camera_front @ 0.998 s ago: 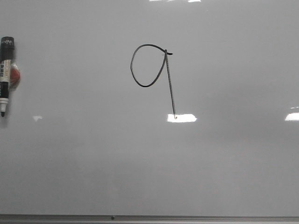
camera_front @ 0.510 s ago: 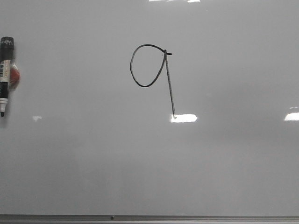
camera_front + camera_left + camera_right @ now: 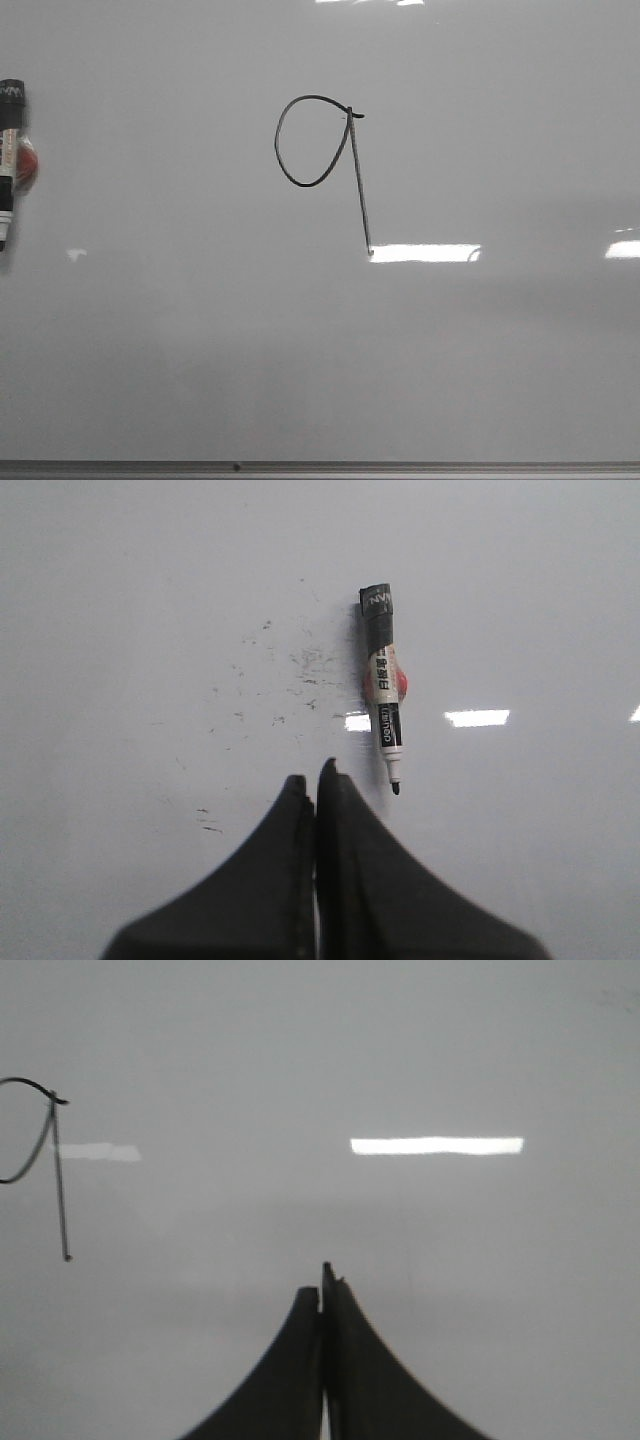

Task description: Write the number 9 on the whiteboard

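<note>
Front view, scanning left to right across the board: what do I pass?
Marker at the far left edge → number 9, loop first, then its tail → long bright light reflection → smaller reflection at the right edge.

Looks like an office, classroom or lab corner, though too little shows to say which. Only a glossy pale whiteboard (image 3: 480, 360) fills every view, with a grey metal rail along the bottom edge and bright rectangular reflections of ceiling lights at centre right. At far left, a black-capped dry-erase marker (image 3: 8, 160) against the board; near upper centre, a hand-drawn number 9 (image 3: 325, 160).
</note>
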`<act>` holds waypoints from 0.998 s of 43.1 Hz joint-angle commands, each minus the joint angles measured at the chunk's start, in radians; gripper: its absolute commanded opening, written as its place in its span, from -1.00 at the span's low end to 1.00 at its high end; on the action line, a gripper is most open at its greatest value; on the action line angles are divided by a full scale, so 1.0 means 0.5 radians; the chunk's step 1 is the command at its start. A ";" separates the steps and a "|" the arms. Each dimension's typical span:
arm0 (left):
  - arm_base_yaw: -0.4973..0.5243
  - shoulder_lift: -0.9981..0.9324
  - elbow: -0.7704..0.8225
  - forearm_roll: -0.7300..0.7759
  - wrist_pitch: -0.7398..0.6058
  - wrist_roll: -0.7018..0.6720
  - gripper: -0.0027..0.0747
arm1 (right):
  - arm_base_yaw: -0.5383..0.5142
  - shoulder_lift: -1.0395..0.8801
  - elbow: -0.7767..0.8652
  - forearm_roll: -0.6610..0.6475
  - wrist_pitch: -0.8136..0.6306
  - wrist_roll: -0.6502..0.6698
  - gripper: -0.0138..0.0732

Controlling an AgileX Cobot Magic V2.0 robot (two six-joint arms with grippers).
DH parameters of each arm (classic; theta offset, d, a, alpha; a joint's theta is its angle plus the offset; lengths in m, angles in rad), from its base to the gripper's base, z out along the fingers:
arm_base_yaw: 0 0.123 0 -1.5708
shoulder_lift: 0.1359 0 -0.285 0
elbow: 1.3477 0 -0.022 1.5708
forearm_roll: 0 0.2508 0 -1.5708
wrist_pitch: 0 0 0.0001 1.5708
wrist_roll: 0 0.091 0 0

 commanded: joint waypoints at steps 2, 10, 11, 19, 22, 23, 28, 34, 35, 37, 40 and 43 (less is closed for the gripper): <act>0.003 -0.036 0.004 0.002 -0.151 -0.020 -0.98 | -0.040 -0.061 0.067 -0.163 -0.215 0.154 -0.84; 0.003 -0.036 0.004 0.002 -0.151 -0.020 -0.98 | -0.047 -0.175 0.207 -0.230 -0.227 0.154 -0.84; 0.003 -0.036 0.004 0.002 -0.151 -0.020 -0.98 | -0.047 -0.201 0.222 -0.237 -0.239 0.154 -0.84; 0.003 -0.036 0.004 0.002 -0.151 -0.020 -0.98 | -0.049 -0.258 0.261 -0.237 -0.247 0.152 -0.84; 0.003 -0.036 0.004 0.002 -0.151 -0.020 -0.98 | -0.051 -0.258 0.261 -0.237 -0.247 0.152 -0.84; 0.003 -0.036 0.004 0.002 -0.151 -0.020 -0.98 | -0.051 -0.258 0.261 -0.237 -0.247 0.152 -0.84; 0.003 -0.036 0.004 0.002 -0.151 -0.020 -0.98 | -0.051 -0.256 0.261 -0.237 -0.247 0.152 -0.84; 0.003 -0.036 0.004 0.002 -0.151 -0.020 -0.98 | -0.051 -0.256 0.261 -0.237 -0.247 0.152 -0.84; 0.003 -0.036 0.004 0.002 -0.151 -0.020 -0.98 | -0.051 -0.256 0.261 -0.237 -0.247 0.152 -0.84; 0.003 -0.036 0.004 0.002 -0.151 -0.020 -0.98 | -0.051 -0.256 0.261 -0.237 -0.247 0.152 -0.84; 0.003 -0.036 0.004 0.002 -0.151 -0.020 -0.98 | -0.051 -0.256 0.261 -0.237 -0.247 0.152 -0.84; 0.003 -0.036 0.004 0.002 -0.151 -0.020 -0.98 | -0.051 -0.256 0.261 -0.237 -0.247 0.152 -0.84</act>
